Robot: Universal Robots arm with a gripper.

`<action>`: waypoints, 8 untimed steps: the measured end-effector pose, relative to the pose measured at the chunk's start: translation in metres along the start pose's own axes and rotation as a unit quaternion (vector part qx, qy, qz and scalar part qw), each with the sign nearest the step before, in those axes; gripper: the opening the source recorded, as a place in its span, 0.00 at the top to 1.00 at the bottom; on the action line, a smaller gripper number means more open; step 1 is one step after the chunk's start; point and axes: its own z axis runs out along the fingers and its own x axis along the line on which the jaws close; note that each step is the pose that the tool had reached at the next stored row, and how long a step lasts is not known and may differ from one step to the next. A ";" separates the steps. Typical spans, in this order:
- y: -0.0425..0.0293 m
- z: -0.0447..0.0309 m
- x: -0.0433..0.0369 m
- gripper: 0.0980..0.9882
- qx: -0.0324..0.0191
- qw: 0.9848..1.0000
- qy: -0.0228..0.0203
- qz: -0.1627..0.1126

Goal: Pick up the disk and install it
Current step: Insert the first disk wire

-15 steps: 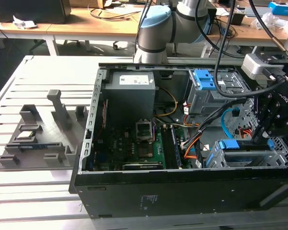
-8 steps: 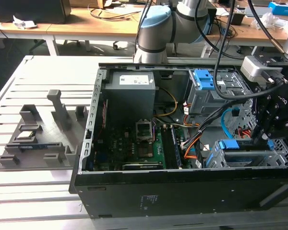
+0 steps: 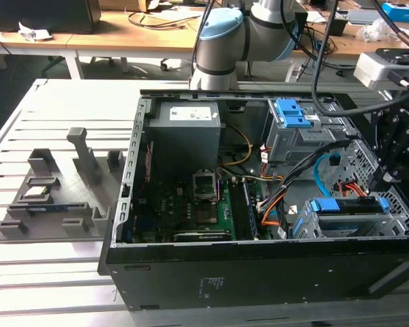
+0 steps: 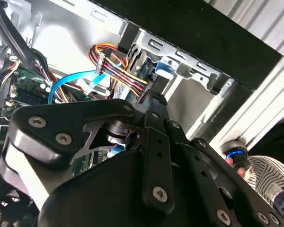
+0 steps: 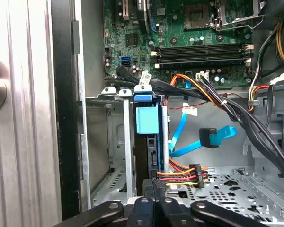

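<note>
One blue-railed silver disk seated edgewise in grey drive cage, gripper finger state unclear; could snag orange-yellow power cable.

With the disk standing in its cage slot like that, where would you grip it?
Grip the disk by its exposed blue caddy end, coming from the cage's open side. It stands on edge between the cage walls, so its flat faces look blocked.

Open computer case lies on the desk. Fixture block sits beside it at exterior view's left. Motherboard inside, power supply behind it, drive cage toward exterior view's right.
</note>
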 end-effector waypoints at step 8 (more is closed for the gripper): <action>-0.0003 -0.0196 0.0016 0.99 0.000 1.000 0.001 0.000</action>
